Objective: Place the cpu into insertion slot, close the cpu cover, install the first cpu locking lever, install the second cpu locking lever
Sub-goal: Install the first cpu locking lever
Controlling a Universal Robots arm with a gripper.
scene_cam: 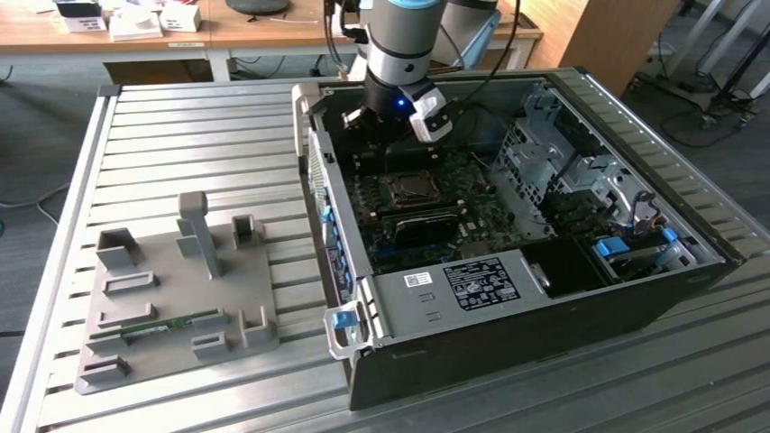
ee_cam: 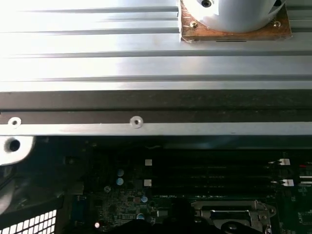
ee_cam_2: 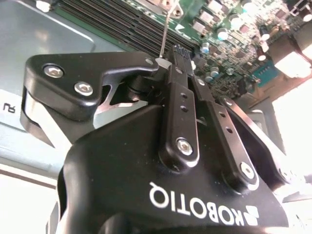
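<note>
**Exterior view, from its left to its right.** A slatted metal table (scene_cam: pixel 180 135) is carrying a grey fixture tray (scene_cam: pixel 180 298), in which a narrow green strip (scene_cam: pixel 154 329) is lying in one groove. Just beside the tray, an open computer case (scene_cam: pixel 517 334) is lying on its side, exposing the green circuit board (scene_cam: pixel 470 216). The arm (scene_cam: pixel 398 45) is reaching down into the far part of the case. Its gripper (scene_cam: pixel 371 144) is hanging near the insertion slot (scene_cam: pixel 409 189), on the side toward the case's far wall. The slot is sitting on the board's middle, with long black memory slots (scene_cam: pixel 421 221) just beside it. A labelled grey box (scene_cam: pixel 481 284) and a metal drive cage (scene_cam: pixel 565 171) are occupying the exterior view's right.

**Second wrist view.** The gripper (ee_cam_2: pixel 168 61) is showing its fingers (ee_cam_2: pixel 141 70) drawn together. A thin metal locking lever (ee_cam_2: pixel 165 31) is meeting their tips. Whether it is being pinched or only touched cannot be told.

**First wrist view.** The cpu cover (ee_cam: pixel 229 210) is appearing as a silver frame lying over the slot, beside the memory slots (ee_cam: pixel 219 170). The cpu cannot be made out under it.
</note>
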